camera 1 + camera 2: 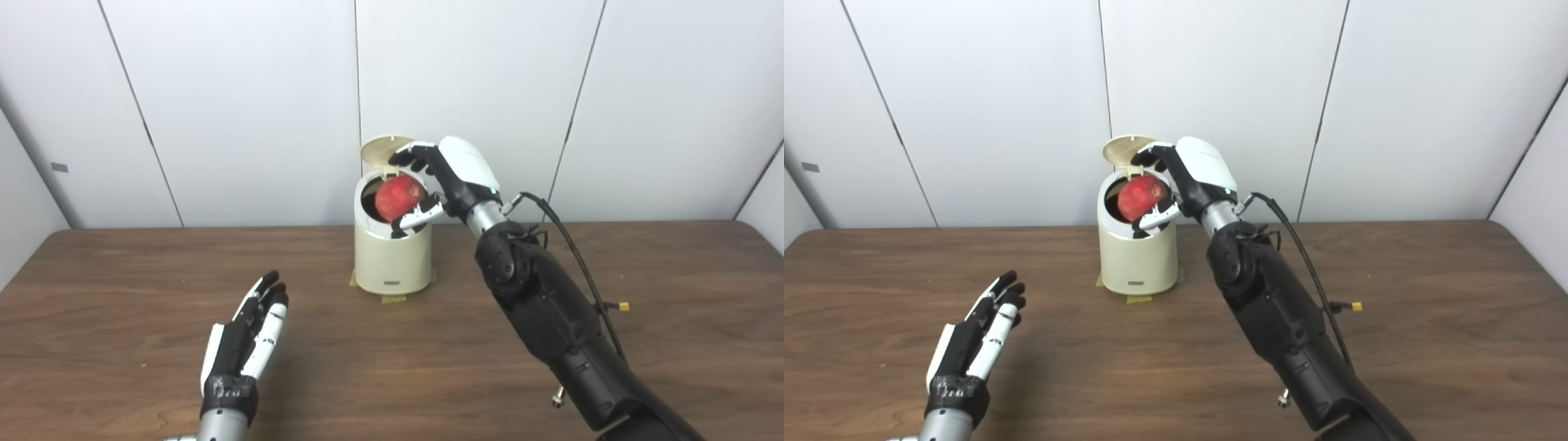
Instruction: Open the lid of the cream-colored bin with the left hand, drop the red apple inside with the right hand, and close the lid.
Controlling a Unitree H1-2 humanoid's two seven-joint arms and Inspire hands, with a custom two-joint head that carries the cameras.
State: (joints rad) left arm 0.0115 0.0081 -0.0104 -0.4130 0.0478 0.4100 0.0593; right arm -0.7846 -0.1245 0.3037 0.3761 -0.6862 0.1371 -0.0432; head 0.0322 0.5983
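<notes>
Robot's right hand [456,174] is releasing red apple [399,197] directly over the mouth of a cream-colored bin [392,260], fingers curled above the fruit and thumb pressed beneath it. Apple sits at rim level, its lower part dipping into the dark opening, hand to its right and wrapped partly round it. Bin's round lid [383,150] stands tipped up at the back, w/ fingertips of the right hand just in front of it; contact can't be told. Bin stands toward the far edge of the wooden table [674,318], about mid-width, on small patches of yellowish tape [393,299] showing at its base. Left hand [245,340] hovers low nr the table's near edge, left of the bin and well apart from it, holding nothing, fingers straight, close together, pointing toward the far edge. Black cable [576,251] loops off the right wrist along the dark forearm. White panelled wall [245,92] behind.
</notes>
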